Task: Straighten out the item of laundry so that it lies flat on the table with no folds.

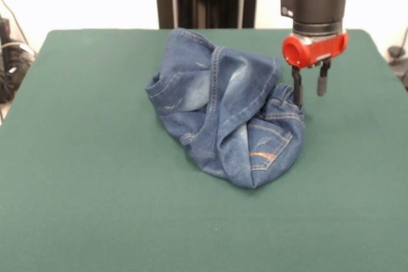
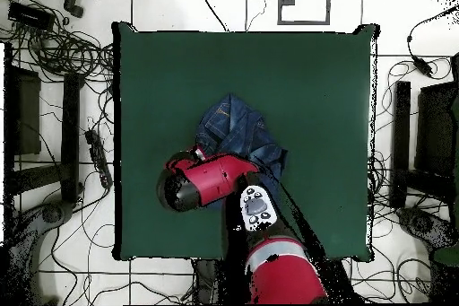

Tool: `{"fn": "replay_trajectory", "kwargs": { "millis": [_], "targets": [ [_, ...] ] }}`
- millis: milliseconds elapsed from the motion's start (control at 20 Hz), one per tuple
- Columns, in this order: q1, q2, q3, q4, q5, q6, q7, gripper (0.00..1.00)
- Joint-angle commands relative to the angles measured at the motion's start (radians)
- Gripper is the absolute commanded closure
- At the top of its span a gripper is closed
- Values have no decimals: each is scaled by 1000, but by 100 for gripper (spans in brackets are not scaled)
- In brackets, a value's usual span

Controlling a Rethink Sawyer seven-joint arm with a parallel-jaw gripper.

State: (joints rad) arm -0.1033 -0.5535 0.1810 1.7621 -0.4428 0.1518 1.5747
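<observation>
Jeans sit bunched in a heap around the middle of the green counter, a bit toward the far side in the front view. We see them crumpled, with overlapping folds, one orange-stitched back pocket facing up on the near right part of the heap, and a faded whitish patch on the far left part. The gathered waistband shows on the right edge.

The tool hangs from the red and black arm at the right side of the heap in the front view. Its two dark fingers are spread apart with a gap between them. One reaches down to the waistband edge, the other hangs just right of the denim over bare counter. We cannot tell if the first finger actually touches the cloth.

From overhead, the arm covers part of the jeans, and the tool itself is hidden there.
</observation>
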Motion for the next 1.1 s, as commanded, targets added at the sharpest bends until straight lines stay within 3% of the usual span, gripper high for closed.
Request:
{"fn": "replay_trajectory", "kwargs": {
  "millis": [50, 1100],
  "targets": [
    [-4, 20, 22, -53, -10, 106, 49, 0],
    [10, 27, -24, -63, -34, 77, 60, 0]
  ]
}}
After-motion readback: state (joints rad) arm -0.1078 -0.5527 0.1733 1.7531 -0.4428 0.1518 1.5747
